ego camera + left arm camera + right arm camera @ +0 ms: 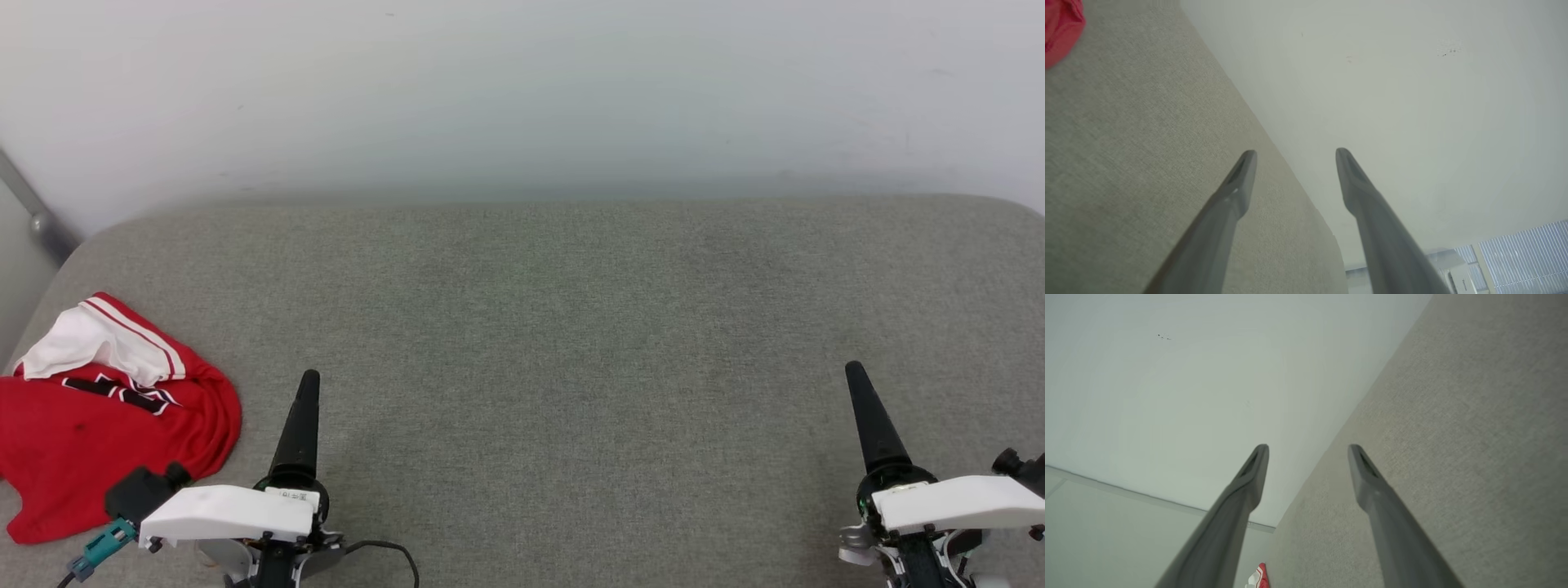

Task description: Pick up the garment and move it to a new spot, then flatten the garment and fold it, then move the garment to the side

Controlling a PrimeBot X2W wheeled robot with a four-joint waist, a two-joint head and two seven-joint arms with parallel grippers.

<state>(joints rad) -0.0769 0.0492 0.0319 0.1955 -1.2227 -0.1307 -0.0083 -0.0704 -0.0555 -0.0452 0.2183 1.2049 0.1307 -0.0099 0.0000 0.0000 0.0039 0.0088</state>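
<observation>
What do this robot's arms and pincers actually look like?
The left gripper and right gripper each have long black fingers tapering to a point. Behind them sit white plastic wrist covers. The left wrist carries a teal connector, a thin black cable and a small printed label.

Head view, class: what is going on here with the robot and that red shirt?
A two-armed robot faces a grey fabric-covered surface. The garment, a red shirt with a white sleeve, lies bunched in a heap at the surface's left near corner, neither flattened nor folded. The left gripper is just to the right of it and the right gripper is far across the surface. Both are open and hold nothing, so the shirt is not yet picked up.
</observation>
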